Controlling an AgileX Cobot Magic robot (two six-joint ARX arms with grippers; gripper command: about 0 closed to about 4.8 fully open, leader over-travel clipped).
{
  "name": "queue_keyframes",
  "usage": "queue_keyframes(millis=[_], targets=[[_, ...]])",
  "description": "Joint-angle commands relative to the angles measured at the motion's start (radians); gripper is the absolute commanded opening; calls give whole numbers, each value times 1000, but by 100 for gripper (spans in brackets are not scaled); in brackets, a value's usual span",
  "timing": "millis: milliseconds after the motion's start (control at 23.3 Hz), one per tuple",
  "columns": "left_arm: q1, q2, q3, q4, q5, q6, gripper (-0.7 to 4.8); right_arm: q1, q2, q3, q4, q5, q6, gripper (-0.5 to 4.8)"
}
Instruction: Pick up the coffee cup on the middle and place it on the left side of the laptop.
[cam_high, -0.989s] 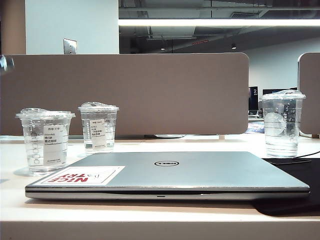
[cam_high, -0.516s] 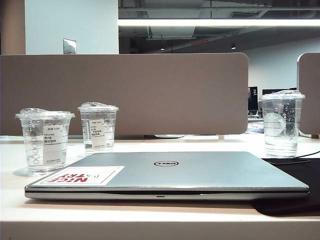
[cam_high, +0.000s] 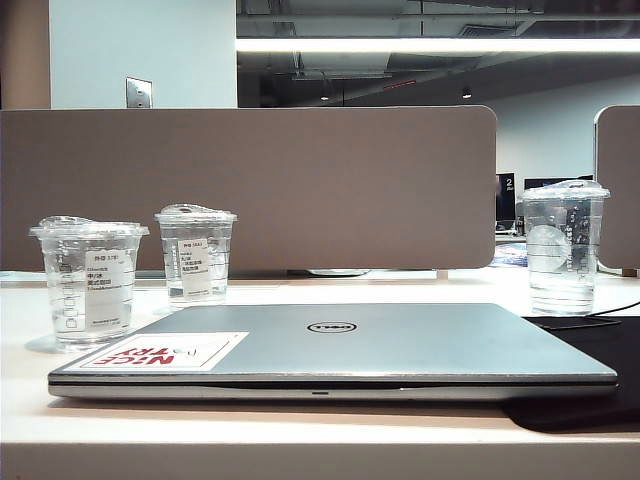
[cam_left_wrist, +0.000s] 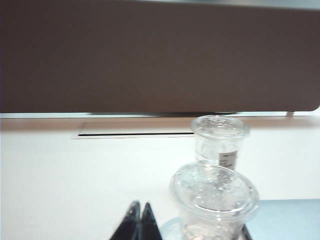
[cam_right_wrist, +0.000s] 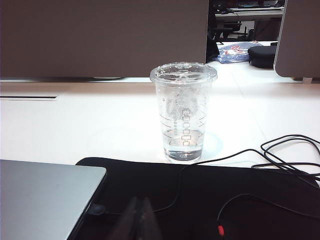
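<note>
The coffee cup, clear with a domed lid and a straight white label, stands upright on the desk just left of the laptop's back corner. In the left wrist view this cup is close by, beside the laptop's corner. My left gripper is shut and empty, apart from the cup and to one side of it. My right gripper is shut and empty over the black mat, near the laptop's edge. Neither gripper shows in the exterior view.
A twin clear cup with a tilted label stands behind the coffee cup, also seen as the farther cup. A taller clear cup stands at the right. Cables lie on the mat. A brown partition closes the back.
A bit of the left arm at the exterior view's upper left edge has gone out of view. The cups and the laptop stay where they were.
</note>
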Motion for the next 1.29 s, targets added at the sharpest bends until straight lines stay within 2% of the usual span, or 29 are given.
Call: queue_keyframes(millis=[43, 1290], targets=[[0, -1, 7, -43, -54, 21, -6, 0, -2, -4, 14, 1, 1, -5], [2, -1, 6, -66, -61, 3, -5, 1, -2, -4, -4, 1, 1, -5]])
